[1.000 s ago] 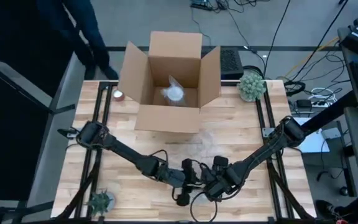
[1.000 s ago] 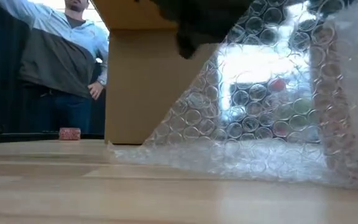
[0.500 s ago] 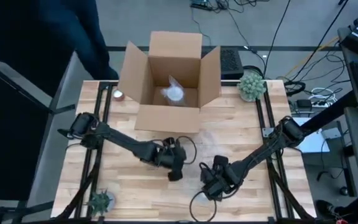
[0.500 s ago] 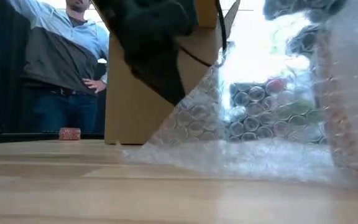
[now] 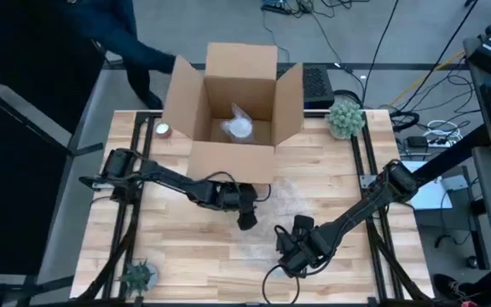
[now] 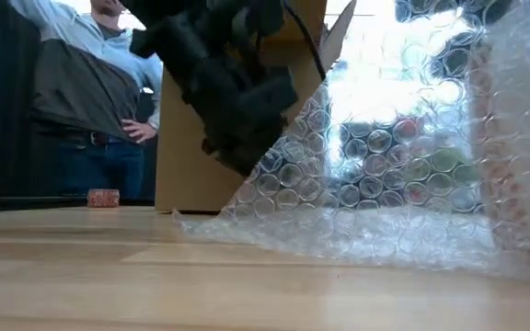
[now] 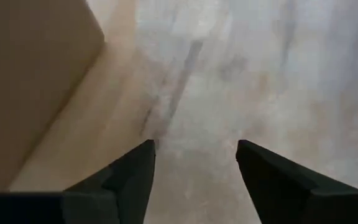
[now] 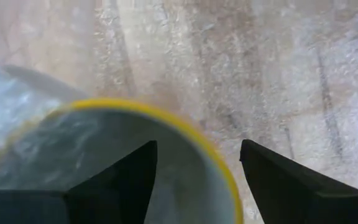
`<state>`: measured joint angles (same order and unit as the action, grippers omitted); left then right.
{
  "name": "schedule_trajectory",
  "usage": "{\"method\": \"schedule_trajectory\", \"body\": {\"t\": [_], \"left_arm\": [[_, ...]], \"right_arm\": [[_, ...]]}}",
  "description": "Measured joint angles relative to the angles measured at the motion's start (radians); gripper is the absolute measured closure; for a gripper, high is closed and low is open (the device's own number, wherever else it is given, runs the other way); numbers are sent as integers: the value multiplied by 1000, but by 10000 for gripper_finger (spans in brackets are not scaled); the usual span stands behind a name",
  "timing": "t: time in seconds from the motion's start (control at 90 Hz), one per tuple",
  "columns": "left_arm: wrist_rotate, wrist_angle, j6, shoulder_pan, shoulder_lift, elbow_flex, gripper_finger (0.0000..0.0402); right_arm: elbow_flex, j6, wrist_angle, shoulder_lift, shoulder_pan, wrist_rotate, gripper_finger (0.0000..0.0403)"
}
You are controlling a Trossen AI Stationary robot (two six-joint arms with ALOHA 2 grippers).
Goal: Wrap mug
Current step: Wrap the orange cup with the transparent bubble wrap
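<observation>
A sheet of clear bubble wrap (image 5: pixel 281 203) lies on the wooden table in front of the cardboard box (image 5: pixel 233 158). In the low view it rises in a slope (image 6: pixel 366 184) toward the right. The mug (image 8: pixel 166 119) has a yellow rim and shows through the wrap in the right wrist view. In the low view it is a tall wrapped shape (image 6: pixel 515 156). My right gripper (image 8: pixel 197 149) is open at the mug's rim, near the table's front edge (image 5: pixel 286 256). My left gripper (image 5: pixel 246 222) is open over the wrap's far left part (image 7: pixel 194 149), close to the box. My right gripper comes at the mug from above, one finger (image 8: pixel 120 180) over the wrap-covered mouth and the other (image 8: pixel 284 180) outside the yellow rim (image 8: pixel 225 177). Whether either finger touches the mug or the wrap, I cannot tell.
The open box holds a wrapped item (image 5: pixel 238 128). A person (image 6: pixel 90 83) stands behind the table's far left corner. A small red object (image 5: pixel 162 130) sits left of the box. Small plants stand at the far right (image 5: pixel 345 117) and the near left (image 5: pixel 137 275).
My left gripper has drawn away from the right gripper and the mug, going from near the table's front edge toward the far edge, and now hangs close to the box. My right gripper has kept its place at the mug.
</observation>
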<state>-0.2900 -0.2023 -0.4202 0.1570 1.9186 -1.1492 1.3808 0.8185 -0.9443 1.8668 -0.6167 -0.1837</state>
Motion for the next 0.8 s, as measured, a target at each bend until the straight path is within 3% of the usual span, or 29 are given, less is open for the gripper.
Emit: {"method": "schedule_trajectory", "body": {"t": [0.2, 0.4, 0.6, 0.8], "left_arm": [[-7, 95, -1, 1, 109, -5, 197], [-15, 104, -16, 3, 129, -6, 276], [6, 91, -8, 34, 66, 2, 387], [11, 148, 3, 92, -43, -1, 394]], "right_arm": [[0, 4, 1, 0, -1, 0, 184], [1, -9, 5, -1, 0, 0, 184], [1, -47, 6, -2, 0, 0, 184], [1, -105, 52, -2, 0, 0, 184]]}}
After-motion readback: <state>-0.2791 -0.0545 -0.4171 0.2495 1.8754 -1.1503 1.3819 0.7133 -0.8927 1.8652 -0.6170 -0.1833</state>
